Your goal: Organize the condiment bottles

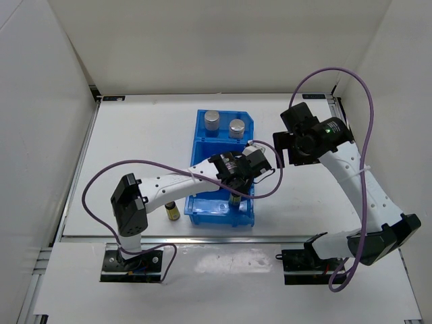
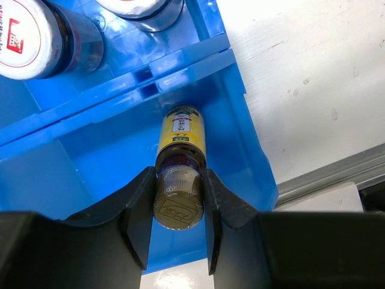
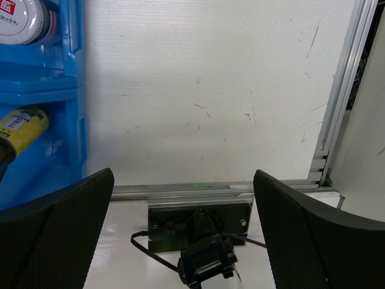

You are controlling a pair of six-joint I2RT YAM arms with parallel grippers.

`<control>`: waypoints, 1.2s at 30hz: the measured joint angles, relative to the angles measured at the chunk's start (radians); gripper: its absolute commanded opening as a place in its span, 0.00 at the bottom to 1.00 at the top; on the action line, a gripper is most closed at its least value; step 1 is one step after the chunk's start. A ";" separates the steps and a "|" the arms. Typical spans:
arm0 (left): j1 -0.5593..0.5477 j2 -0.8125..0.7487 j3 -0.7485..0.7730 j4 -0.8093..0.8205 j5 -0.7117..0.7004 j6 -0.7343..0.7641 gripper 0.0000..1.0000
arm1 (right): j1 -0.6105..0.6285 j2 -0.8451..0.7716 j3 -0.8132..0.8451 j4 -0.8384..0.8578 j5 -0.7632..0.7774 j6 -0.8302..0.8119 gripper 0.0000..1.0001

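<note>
Amber bottle (image 2: 181, 135) being let go at cap by left gripper (image 2: 178, 180), long axis running straight beyond jaws, over near compartment of blue bin (image 2: 243, 150); right gripper (image 3: 183, 174) released, farther right.

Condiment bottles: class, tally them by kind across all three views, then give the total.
Silver-topped cylinders: 2
White jars with red-marked lids: 1, already counted above
Amber bottles: 2
Total: 4

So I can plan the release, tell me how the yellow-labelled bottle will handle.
The bottle is small, so probably light. Its round body would likely roll on the bin's smooth floor if it fell over. Narrow base: may tip.
</note>
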 measured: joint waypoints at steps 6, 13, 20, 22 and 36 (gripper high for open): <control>0.000 -0.005 -0.001 0.023 -0.008 0.024 1.00 | 0.000 0.000 0.000 0.000 -0.006 0.000 1.00; 0.006 -0.064 0.010 0.015 -0.069 0.081 1.00 | 0.000 -0.002 0.000 0.000 -0.002 -0.001 1.00; 0.031 -0.314 -0.031 0.012 -0.139 0.103 1.00 | 0.000 -0.027 -0.002 0.000 0.017 -0.002 1.00; 0.059 -0.435 -0.099 0.003 -0.154 0.061 1.00 | 0.000 -0.036 -0.003 0.000 0.020 -0.002 1.00; 0.259 -0.737 -0.557 -0.240 -0.098 -0.305 0.95 | 0.000 -0.039 -0.028 0.000 0.009 -0.002 1.00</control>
